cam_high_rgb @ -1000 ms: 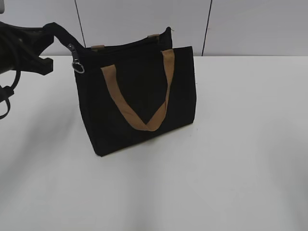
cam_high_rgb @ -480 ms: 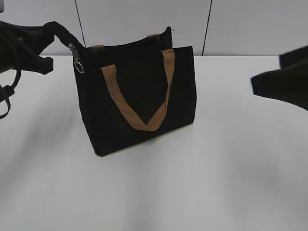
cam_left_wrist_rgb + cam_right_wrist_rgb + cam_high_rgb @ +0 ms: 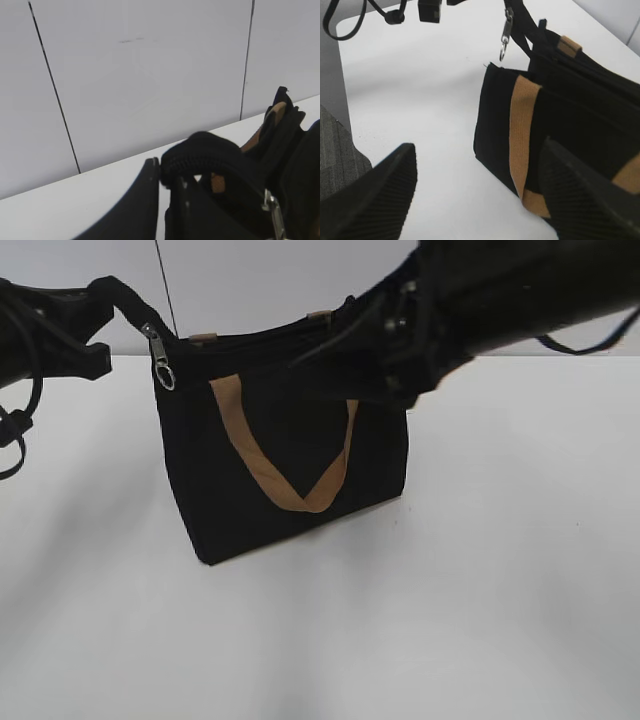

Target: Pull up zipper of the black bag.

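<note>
Now the black bag, a boxy tote of matte woven fabric, stands upright on the smooth white worktop, its tan webbing handle hanging in a flat V down the front panel. The left gripper sits just beyond the bag's upper corner, and its fingers are clamped together on the tail of the zipper, a thin ribbed black strip that arches up off the top edge and away from the bag towards that gripper. In the left wrist view this strip shows as a corded loop pressed between the dark fingers. Just below the gripper and a little towards the bag, a small silvery metal pull tab with an oval ring dangles against the corner seam; the right wrist view shows it hanging free above the worktop.

The right gripper hovers over the bag's far upper corner with its ridged, rubbery black fingers spread wide apart. One finger lies out over bare worktop, the other over the front panel; whether it touches the fabric is hard to tell, as the exterior view shows only a dark blur there.
</note>
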Motion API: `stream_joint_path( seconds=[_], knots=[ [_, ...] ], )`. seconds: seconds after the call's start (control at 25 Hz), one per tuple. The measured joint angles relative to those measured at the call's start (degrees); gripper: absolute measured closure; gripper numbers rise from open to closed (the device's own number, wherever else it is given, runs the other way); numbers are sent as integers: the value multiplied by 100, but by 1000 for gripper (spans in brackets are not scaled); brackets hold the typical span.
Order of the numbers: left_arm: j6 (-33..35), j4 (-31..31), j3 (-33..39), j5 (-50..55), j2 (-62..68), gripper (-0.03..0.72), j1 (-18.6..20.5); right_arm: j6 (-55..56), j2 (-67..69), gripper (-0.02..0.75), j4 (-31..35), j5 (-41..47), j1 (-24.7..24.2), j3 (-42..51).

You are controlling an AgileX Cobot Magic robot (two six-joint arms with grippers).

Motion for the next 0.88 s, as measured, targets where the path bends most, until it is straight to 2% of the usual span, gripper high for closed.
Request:
stream_joint_path(
  seconds=[0.16,0.48,0.68,0.88],
  knots=[
    [-118,0,0,0,0,660,0,-105,879,191,67,-4,335,-732],
    [-168,0,0,0,0,660,0,-192,2301,315,92,-18,780,-1989],
    [-387,0,-95,116,0,660,0,-192,2839,339,142,-18,940,-2455],
    [-648,26,-290,387,0,660,0,-192,3059,341,395,-120,945,-2506]
  ],
)
